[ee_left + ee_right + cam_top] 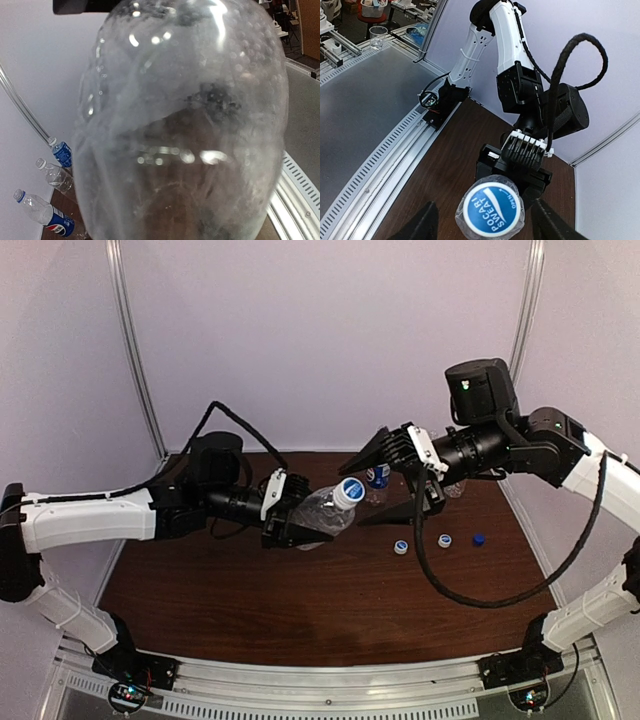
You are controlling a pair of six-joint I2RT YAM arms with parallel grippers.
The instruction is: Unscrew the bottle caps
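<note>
Brown wooden tabletop (300,600) enclosed by pale lilac walls (320,340); both arms reach inward and meet above its far half. Left gripper (300,523) is clamped on the body of a clear held bottle (322,508), lifted off the surface and tilted, neck towards the right arm; in the left wrist view this bottle fills nearly the whole frame. Its cap (492,209), white with a blue centre printed POCARI SWEAT, is on the neck. Right gripper (485,204) is spread; its dark fingers (422,222) stand on either side of the cap, with a gap at each side. On the table lie two white-and-blue loose caps (401,547) and, to their right, a dark blue cap (479,538). At the back stand a blue-label bottle (63,153), a plain bottle (56,176) and a Pepsi bottle (47,214); whether these are capped cannot be told.
</note>
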